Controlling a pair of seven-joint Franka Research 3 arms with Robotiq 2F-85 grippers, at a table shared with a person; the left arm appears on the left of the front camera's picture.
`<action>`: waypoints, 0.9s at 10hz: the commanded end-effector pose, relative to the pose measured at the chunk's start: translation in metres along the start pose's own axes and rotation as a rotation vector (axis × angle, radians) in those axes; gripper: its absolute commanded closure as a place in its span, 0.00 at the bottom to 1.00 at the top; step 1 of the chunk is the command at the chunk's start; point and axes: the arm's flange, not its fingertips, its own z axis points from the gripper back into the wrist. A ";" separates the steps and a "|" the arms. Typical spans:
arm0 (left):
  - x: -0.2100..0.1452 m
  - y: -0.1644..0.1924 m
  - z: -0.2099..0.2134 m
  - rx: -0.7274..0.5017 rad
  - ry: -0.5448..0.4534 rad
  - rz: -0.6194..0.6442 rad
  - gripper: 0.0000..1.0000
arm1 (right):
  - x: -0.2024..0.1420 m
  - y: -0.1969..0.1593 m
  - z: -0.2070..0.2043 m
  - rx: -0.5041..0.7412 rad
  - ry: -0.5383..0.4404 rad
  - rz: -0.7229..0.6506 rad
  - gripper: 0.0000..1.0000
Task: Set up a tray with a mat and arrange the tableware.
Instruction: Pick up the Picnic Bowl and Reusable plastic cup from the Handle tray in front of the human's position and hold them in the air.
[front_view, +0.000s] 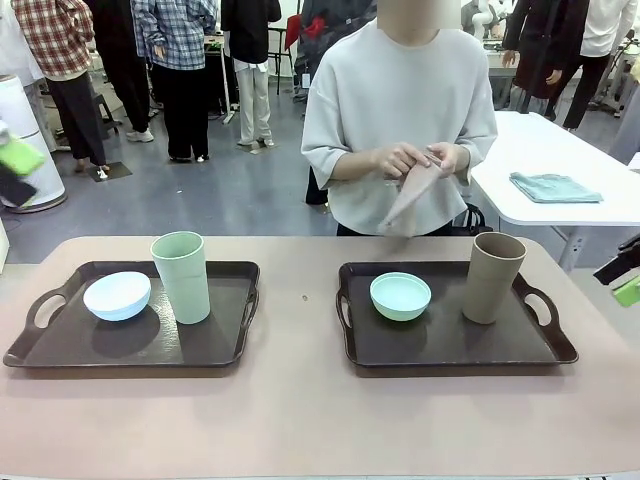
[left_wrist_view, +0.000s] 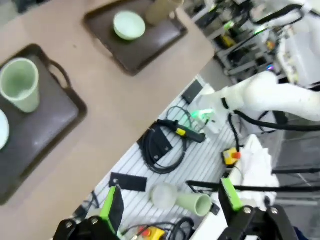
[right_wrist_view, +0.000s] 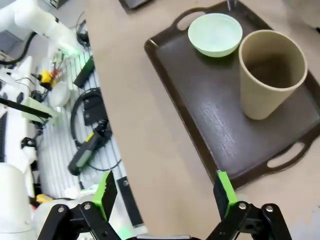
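Note:
Two dark trays lie on the table. The left tray (front_view: 210, 340) carries a pale blue bowl (front_view: 117, 296) and a light green tumbler (front_view: 181, 277). On the right tray (front_view: 440, 335) stand a mint green bowl (front_view: 400, 296) and a brown tumbler (front_view: 493, 277). Behind the table, a person's hands hold a folded beige mat (front_view: 412, 195). My left gripper (left_wrist_view: 170, 200) is open and hangs off the table's near edge. My right gripper (right_wrist_view: 164, 195) is open too, near the right tray (right_wrist_view: 210, 125), with the brown tumbler (right_wrist_view: 272, 72) and mint bowl (right_wrist_view: 215, 34) ahead of it.
A white side table (front_view: 600, 205) at the back right holds a folded teal cloth (front_view: 555, 186). Below the table's near edge are cables and gear (left_wrist_view: 165, 145). Bare tabletop lies between the trays and along the front. People stand farther off.

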 end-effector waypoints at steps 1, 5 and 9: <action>0.038 -0.017 -0.031 0.169 0.017 0.016 0.00 | -0.014 -0.004 -0.021 -0.018 -0.022 0.036 0.00; 0.110 -0.034 -0.130 0.486 -0.109 0.024 0.00 | -0.024 -0.018 -0.038 -0.150 -0.095 0.153 0.00; 0.115 -0.039 -0.163 0.511 -0.123 -0.035 0.00 | -0.029 -0.025 -0.033 -0.097 -0.232 0.129 0.00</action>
